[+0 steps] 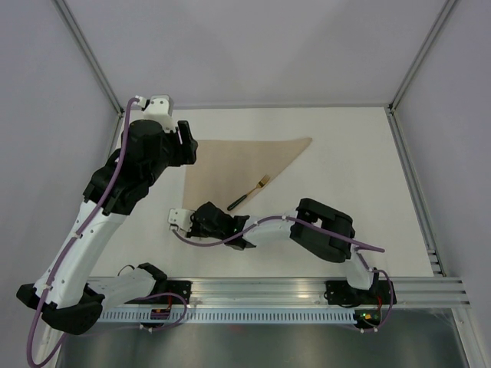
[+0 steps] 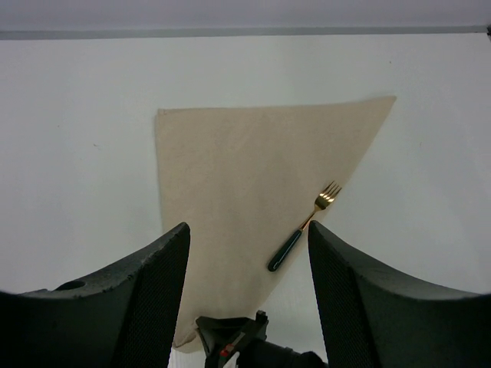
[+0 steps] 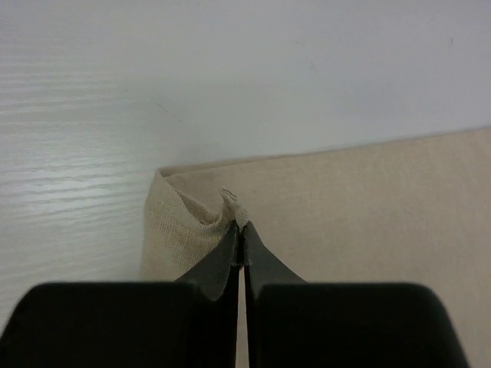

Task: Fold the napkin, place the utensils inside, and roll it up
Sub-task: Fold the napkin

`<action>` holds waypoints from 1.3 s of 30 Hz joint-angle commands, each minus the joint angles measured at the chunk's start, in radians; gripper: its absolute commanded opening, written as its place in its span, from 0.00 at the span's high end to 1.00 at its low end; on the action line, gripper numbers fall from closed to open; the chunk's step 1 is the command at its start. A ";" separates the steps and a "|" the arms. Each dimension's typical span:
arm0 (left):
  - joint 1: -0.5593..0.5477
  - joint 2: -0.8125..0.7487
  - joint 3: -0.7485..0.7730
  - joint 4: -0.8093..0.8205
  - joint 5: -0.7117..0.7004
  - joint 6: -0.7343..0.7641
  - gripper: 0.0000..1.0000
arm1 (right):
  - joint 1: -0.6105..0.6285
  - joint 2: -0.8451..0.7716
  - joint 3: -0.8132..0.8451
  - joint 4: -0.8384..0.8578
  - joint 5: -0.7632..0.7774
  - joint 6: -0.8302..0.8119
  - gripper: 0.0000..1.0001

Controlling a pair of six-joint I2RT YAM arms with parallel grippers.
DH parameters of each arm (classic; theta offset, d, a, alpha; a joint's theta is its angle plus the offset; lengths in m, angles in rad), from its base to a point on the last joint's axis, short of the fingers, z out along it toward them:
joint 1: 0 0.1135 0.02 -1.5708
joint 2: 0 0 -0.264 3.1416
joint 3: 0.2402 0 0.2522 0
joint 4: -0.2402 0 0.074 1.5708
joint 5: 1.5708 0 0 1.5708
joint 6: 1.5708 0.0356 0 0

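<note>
The beige napkin [image 1: 230, 162] lies folded into a triangle on the white table. A gold fork with a dark green handle [image 1: 248, 192] rests on the napkin's right sloping edge. My right gripper [image 1: 184, 218] is at the napkin's near corner. In the right wrist view it [image 3: 240, 239] is shut on that corner, and a small fold of the napkin [image 3: 192, 222] is bunched up at the fingertips. My left gripper [image 2: 245, 245] hangs open above the napkin [image 2: 230, 172] near its far left corner, holding nothing. The fork [image 2: 303, 226] shows between its fingers.
The white table [image 1: 345, 192] has a metal frame post at its far left and far right corners. An aluminium rail [image 1: 307, 295] with the arm bases runs along the near edge. The right arm's elbow [image 1: 326, 230] lies low over the table, right of the napkin.
</note>
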 commanded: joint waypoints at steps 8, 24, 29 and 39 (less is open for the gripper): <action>0.003 0.051 0.010 0.105 0.076 0.022 0.32 | -0.174 -0.170 -0.034 -0.107 0.098 0.073 1.00; 0.005 0.126 -0.037 0.216 0.173 -0.008 0.32 | -0.382 -0.277 -0.131 -0.210 0.138 0.114 1.00; 0.005 0.144 -0.060 0.242 0.189 -0.020 0.32 | -0.407 -0.294 -0.160 -0.207 0.141 0.119 1.00; 0.005 0.195 -0.154 0.338 0.239 -0.073 0.32 | -0.485 -0.311 -0.197 -0.198 0.128 0.137 1.00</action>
